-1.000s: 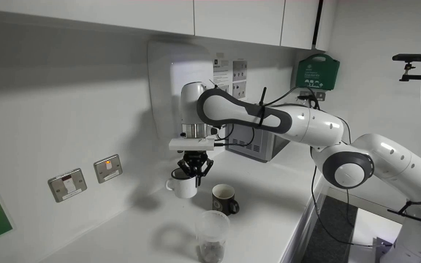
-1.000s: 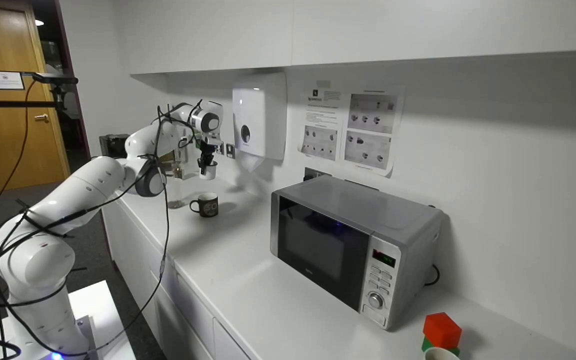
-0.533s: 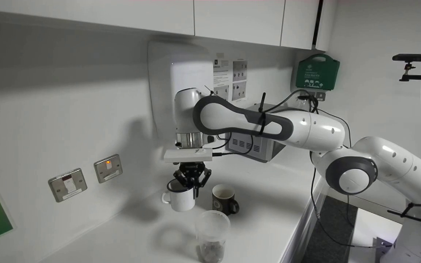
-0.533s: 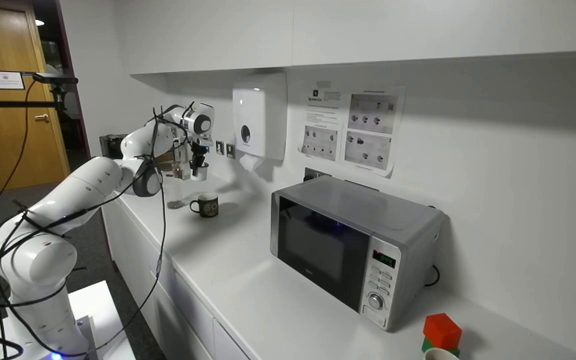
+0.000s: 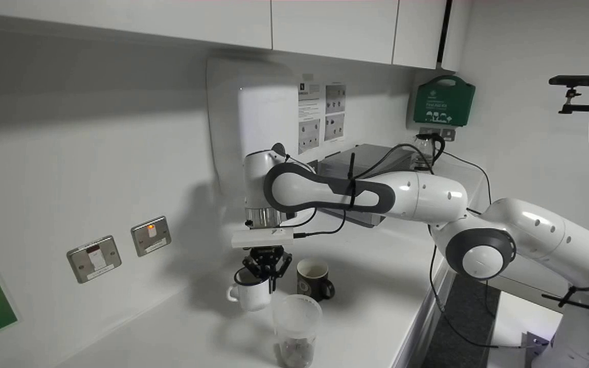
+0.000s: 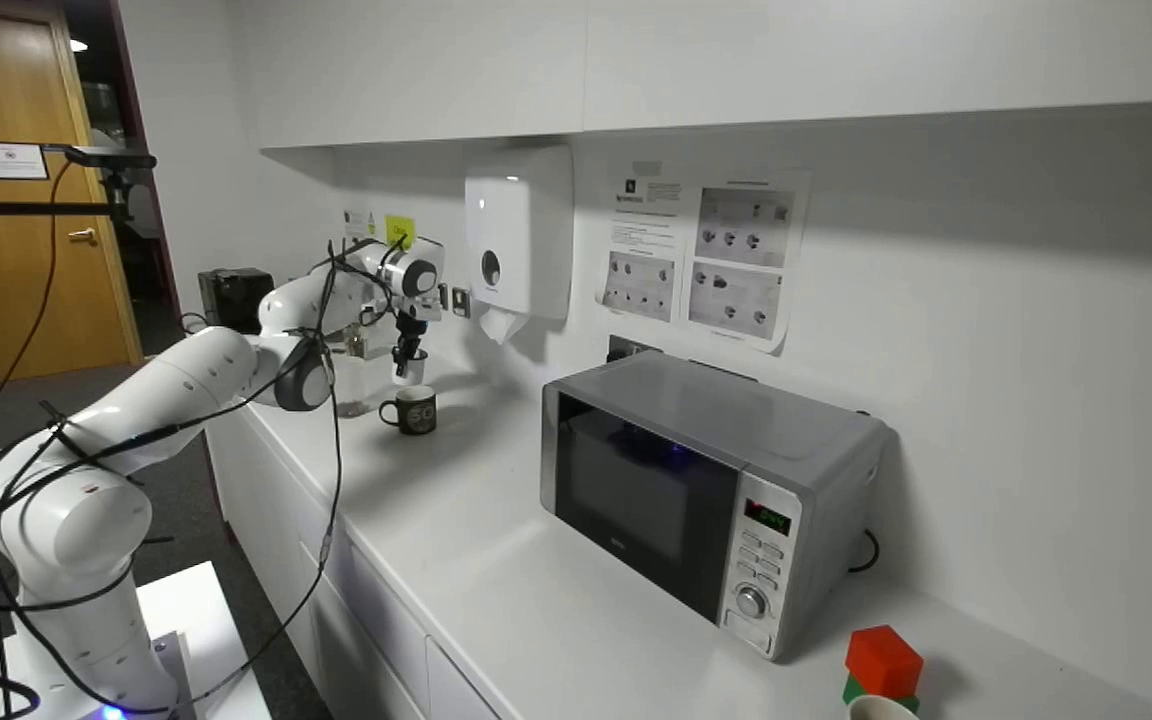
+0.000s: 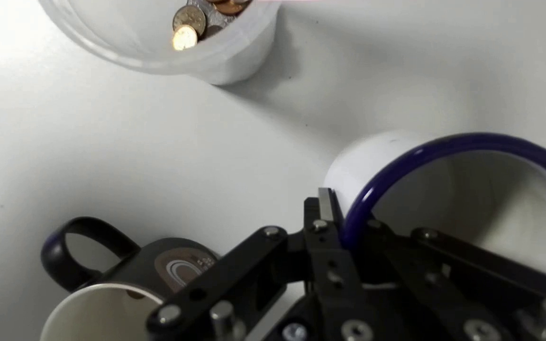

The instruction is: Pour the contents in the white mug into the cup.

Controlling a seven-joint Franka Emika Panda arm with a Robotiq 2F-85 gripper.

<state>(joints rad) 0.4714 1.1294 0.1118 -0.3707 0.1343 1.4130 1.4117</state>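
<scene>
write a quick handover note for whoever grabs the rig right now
Gripper: shut on the white mug, pinching its wall at the rim.
Things: the white mug is roughly upright, beside the translucent cup, not over it; whether it touches the counter is unclear. The translucent cup stands on the counter with coins inside; the black mug stands nearby.
Done: white mug gripped; coins in the translucent cup, though their source is not shown.
Left: no contents show in the white mug, but not all of its inside is visible. Check; pour if it holds anything, otherwise probably set it down.
</scene>
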